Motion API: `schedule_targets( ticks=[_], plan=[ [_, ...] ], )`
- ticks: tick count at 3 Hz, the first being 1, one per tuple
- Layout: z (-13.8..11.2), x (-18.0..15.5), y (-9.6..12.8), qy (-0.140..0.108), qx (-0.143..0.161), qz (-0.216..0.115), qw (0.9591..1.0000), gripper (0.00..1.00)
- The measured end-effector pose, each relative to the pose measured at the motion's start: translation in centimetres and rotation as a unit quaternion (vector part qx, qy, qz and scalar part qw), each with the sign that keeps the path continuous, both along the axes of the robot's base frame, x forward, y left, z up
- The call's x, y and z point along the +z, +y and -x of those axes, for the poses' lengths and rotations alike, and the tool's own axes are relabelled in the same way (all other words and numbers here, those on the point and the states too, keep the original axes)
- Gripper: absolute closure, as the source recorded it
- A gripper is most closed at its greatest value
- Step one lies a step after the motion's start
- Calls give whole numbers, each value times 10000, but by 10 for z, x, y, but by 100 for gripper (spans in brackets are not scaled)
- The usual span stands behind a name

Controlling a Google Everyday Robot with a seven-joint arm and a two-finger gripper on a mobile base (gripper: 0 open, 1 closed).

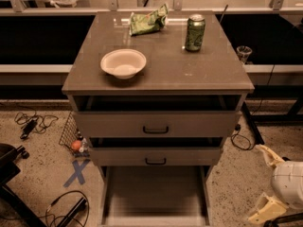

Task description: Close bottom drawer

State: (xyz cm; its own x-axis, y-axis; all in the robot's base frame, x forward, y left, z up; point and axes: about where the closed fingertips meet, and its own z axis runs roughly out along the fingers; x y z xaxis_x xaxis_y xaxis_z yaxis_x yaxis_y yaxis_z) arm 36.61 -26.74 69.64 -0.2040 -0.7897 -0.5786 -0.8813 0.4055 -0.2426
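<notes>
The bottom drawer (154,193) is pulled far out of the grey-brown cabinet (156,74). I see down into its empty inside. Its front panel and handle are cut off by the lower edge of the view. The middle drawer (155,156) and the top drawer (156,124) above it each stand slightly open. My gripper (266,182) is low at the right, beside the cabinet and apart from the drawer. Its two cream fingers (266,154) are spread open with nothing between them.
On the cabinet top stand a white bowl (123,63), a green can (194,32) and a crumpled green bag (147,21). Cables (33,123) and a blue tape cross (77,171) lie on the floor at the left. A dark chair base (12,174) is at the lower left.
</notes>
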Motion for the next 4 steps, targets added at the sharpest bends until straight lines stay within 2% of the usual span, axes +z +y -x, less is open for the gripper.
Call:
schedule_targets(
  ticks=[1, 2, 3, 4],
  plan=[
    [-1, -2, 3, 13, 27, 50, 10000, 0],
    [1, -44, 8, 209, 6, 13, 9998, 0],
    [12, -130, 10, 510, -48, -184, 9985, 18],
    [19, -204, 5, 576, -122, -384, 9975, 41]
  ],
)
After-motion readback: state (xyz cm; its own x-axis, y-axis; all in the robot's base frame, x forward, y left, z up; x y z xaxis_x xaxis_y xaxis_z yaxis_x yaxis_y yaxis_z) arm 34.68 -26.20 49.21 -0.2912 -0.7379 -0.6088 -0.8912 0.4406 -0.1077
